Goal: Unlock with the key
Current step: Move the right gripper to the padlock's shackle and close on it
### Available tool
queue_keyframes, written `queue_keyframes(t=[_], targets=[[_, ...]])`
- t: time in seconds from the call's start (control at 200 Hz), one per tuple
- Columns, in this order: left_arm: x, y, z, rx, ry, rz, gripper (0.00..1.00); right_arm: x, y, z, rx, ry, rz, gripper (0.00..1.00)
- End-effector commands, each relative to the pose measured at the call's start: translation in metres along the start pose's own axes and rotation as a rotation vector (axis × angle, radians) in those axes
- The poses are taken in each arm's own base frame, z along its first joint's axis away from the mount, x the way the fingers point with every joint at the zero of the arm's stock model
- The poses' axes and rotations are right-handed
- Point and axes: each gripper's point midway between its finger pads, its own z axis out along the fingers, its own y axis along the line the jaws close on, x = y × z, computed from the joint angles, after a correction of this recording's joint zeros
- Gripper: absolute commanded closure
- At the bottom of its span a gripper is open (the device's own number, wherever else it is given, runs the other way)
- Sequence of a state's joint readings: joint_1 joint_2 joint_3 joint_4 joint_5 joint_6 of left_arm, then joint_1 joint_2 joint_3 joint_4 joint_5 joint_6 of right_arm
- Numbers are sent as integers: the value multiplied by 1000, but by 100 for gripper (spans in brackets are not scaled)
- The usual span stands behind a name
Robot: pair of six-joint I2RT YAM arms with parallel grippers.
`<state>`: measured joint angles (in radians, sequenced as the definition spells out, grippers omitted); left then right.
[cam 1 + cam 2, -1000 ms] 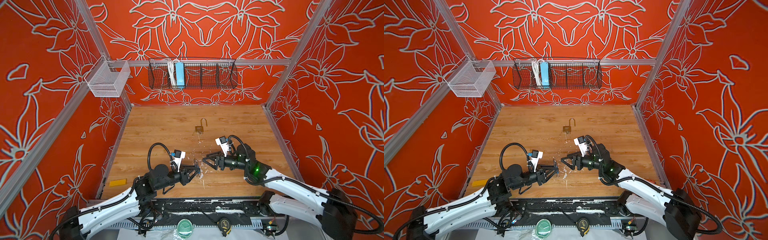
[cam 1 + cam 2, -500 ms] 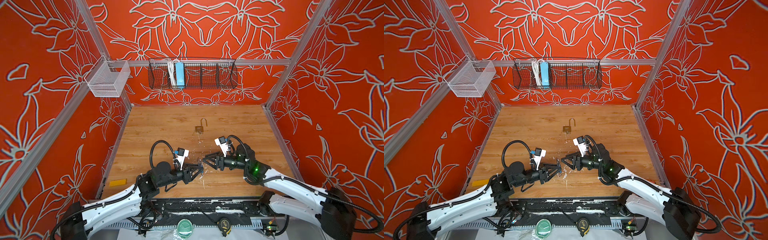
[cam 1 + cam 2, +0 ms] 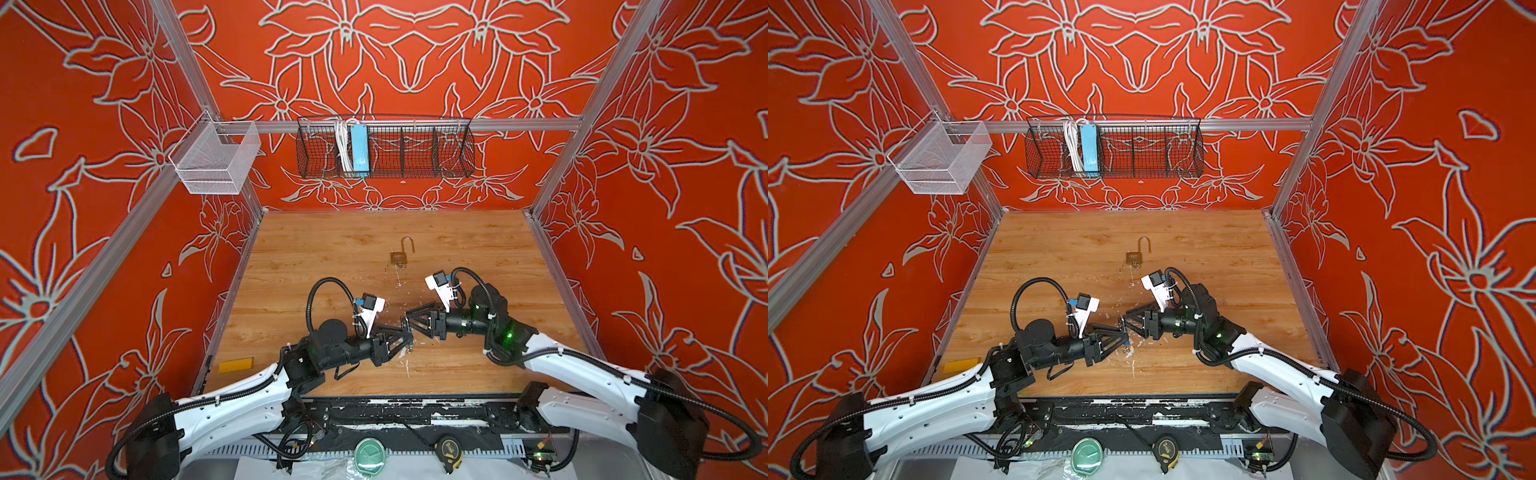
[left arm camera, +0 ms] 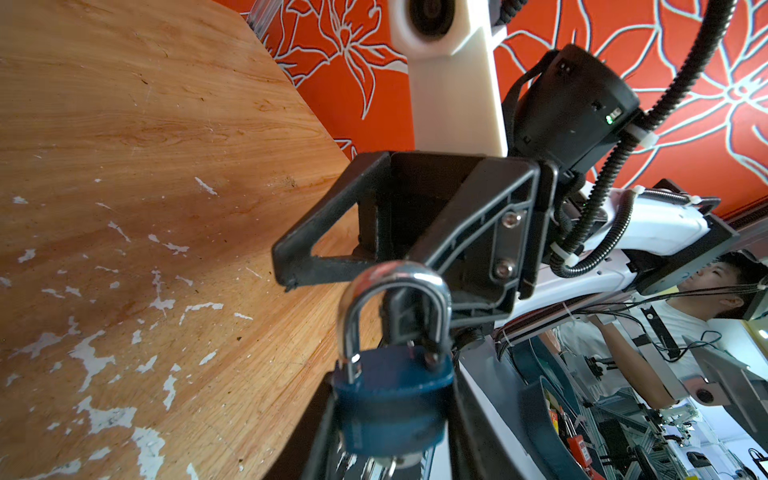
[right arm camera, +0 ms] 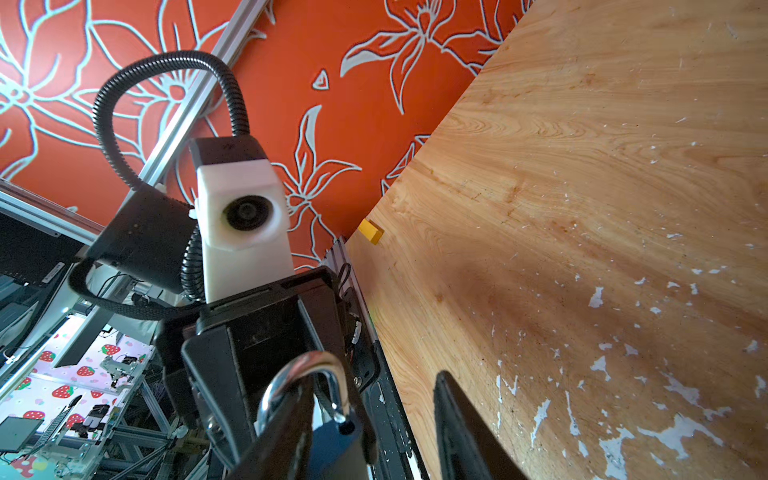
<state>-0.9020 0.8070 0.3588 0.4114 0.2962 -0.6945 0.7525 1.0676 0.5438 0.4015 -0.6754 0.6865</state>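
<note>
Left gripper (image 3: 402, 338) clamped on blue padlock (image 4: 390, 399) body, above tabletop (image 3: 332, 249). Right gripper (image 3: 410, 322) meets it head-on, jaws apart astride shackle (image 4: 395, 278) (one finger hides part of it). Key: cannot tell. Brass padlock (image 3: 401, 257), sprung open, lies well beyond blue padlock; yellow block (image 3: 235, 365) well apart from it, left-arm side.

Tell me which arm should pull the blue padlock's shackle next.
Right. The left gripper is shut on the blue padlock, so it is busy holding the body. The right gripper faces it, jaws open right at the shackle, likely ready to close.
</note>
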Motion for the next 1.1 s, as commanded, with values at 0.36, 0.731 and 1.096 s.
queue_keyframes(t=[0.36,0.731,1.096], targets=[[-26,-22,-1,51,-64,41,100,-8,-21,5,154,4,22,57],[-27,-9,3,-34,-46,21,100,-6,-61,-10,403,-19,73,61],[-26,29,8,-285,23,-3,100,-3,-71,-23,515,-7,66,61]])
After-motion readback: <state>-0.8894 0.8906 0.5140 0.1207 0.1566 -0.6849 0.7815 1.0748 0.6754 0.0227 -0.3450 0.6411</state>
